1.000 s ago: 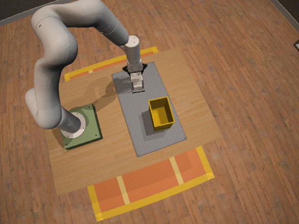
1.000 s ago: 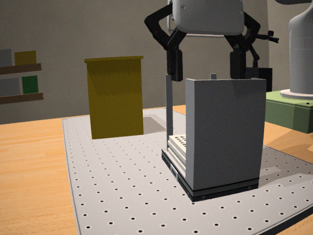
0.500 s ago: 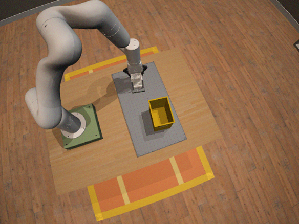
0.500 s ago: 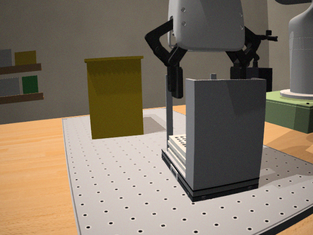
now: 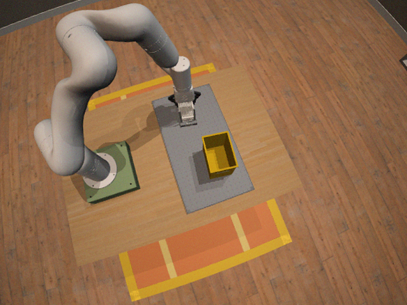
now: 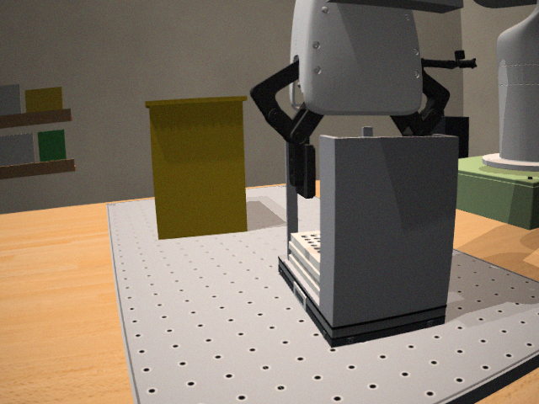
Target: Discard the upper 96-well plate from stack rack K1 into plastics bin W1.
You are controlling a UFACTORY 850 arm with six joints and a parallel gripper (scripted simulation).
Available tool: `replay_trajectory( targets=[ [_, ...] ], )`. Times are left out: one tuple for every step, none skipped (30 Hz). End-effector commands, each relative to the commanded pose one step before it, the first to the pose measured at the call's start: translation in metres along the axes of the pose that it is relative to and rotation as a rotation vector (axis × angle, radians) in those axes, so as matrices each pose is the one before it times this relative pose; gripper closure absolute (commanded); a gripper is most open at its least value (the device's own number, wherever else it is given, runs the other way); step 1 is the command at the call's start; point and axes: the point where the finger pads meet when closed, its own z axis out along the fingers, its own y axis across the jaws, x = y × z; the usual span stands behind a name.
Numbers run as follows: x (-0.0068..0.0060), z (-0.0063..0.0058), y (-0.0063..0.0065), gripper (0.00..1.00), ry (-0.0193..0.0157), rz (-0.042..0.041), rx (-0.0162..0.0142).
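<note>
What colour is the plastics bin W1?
The bin W1 is dark yellow, seen best in the exterior view.
</note>
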Motion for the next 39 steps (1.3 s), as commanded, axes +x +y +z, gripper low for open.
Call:
replay_trajectory(
  targets=[
    [0.00052, 0.00404, 0.00088, 0.0, 0.00106, 0.00005, -0.00181],
    [0.0, 0.00167, 0.0, 0.0, 0.0, 0.0, 0.0],
    [0.0, 0.00167, 0.0, 0.0, 0.0, 0.0, 0.0],
    [0.0, 0.00167, 0.0, 0.0, 0.0, 0.0, 0.0],
    [0.0, 0.00167, 0.0, 0.0, 0.0, 0.0, 0.0],
    [0.0, 0.00167, 0.0, 0.0, 0.0, 0.0, 0.0],
    [0.0, 0.00167, 0.0, 0.0, 0.0, 0.0, 0.0],
    [0.0, 0.00167, 0.0, 0.0, 0.0, 0.0, 0.0],
    [0.0, 0.0, 0.0, 0.0, 0.0, 0.0, 0.0],
    [0.0, 0.0, 0.0, 0.0, 0.0, 0.0, 0.0],
    [0.00001, 0.00171, 0.00002, 0.0, -0.00002, 0.0, -0.00002],
    [-0.00001, 0.00165, -0.00001, 0.0, 0.00001, 0.0, 0.00001],
    [-0.00001, 0.00166, -0.00001, 0.0, 0.0, 0.0, 0.00001],
    [0.0, 0.00166, -0.00001, 0.0, 0.0, 0.0, 0.0],
    [0.0, 0.00167, 0.0, 0.0, 0.0, 0.0, 0.0],
    [0.0, 0.00167, 0.0, 0.0, 0.0, 0.0, 0.0],
    [0.0, 0.00167, 0.0, 0.0, 0.0, 0.0, 0.0],
    [0.0, 0.00167, 0.0, 0.0, 0.0, 0.0, 0.0],
    [0.0, 0.00167, 0.0, 0.0, 0.0, 0.0, 0.0],
    [0.0, 0.00167, 0.0, 0.0, 0.0, 0.0, 0.0],
    [0.00001, 0.00071, 0.00001, 0.0, -0.00001, 0.0, -0.00001],
    [0.00001, 0.00003, 0.00001, 0.0, -0.00001, 0.0, -0.00001],
    [0.00001, 0.00002, 0.00001, 0.0, -0.00001, 0.0, -0.00001],
    [0.0, 0.00001, 0.0, 0.0, 0.0, 0.0, 0.0],
    [0.0, 0.00001, 0.0, 0.0, 0.0, 0.0, 0.0],
    [0.0, 0.0, 0.0, 0.0, 0.0, 0.0, 0.0],
    [0.0, 0.0, 0.0, 0.0, 0.0, 0.0, 0.0],
    [0.0, 0.0, 0.0, 0.0, 0.0, 0.0, 0.0],
    [0.0, 0.0, 0.0, 0.0, 0.0, 0.0, 0.0],
    [0.0, 0.0, 0.0, 0.0, 0.0, 0.0, 0.0],
    [0.0, 0.0, 0.0, 0.0, 0.0, 0.0, 0.0],
    [0.0, 0.0, 0.0, 0.0, 0.0, 0.0, 0.0],
    [0.0, 0.0, 0.0, 0.0, 0.0, 0.0, 0.0],
    [0.0, 0.00066, 0.0, 0.0, 0.0, 0.0, 0.0],
    [0.0, 0.00066, 0.0, 0.0, 0.0, 0.0, 0.0],
    [0.0, 0.00066, 0.0, 0.0, 0.0, 0.0, 0.0],
    [0.0, 0.00066, 0.0, 0.0, 0.0, 0.0, 0.0],
    [0.0, 0.00067, 0.0, 0.0, 0.0, 0.0, 0.0],
    [0.0, 0.00067, 0.0, 0.0, 0.0, 0.0, 0.0]
  ],
)
